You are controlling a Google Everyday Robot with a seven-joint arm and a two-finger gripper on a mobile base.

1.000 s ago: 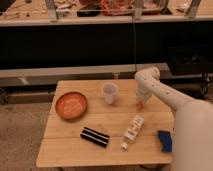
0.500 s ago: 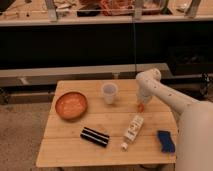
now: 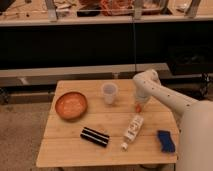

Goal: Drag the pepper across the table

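The gripper (image 3: 139, 103) hangs low over the far right part of the bench (image 3: 70, 147), right at the pepper (image 3: 137, 107), whose orange tip peeks out just below it. Whether the jaws are clenched on the pepper or released, I cannot tell.

For a good drag, I would keep the pepper pressed down on the planks and slide it slowly, steering past the bottle (image 3: 132, 128) lying nearby.

The orange bowl (image 3: 71, 105) on the left and the clear cup (image 3: 109, 93) beside the arm both look empty.
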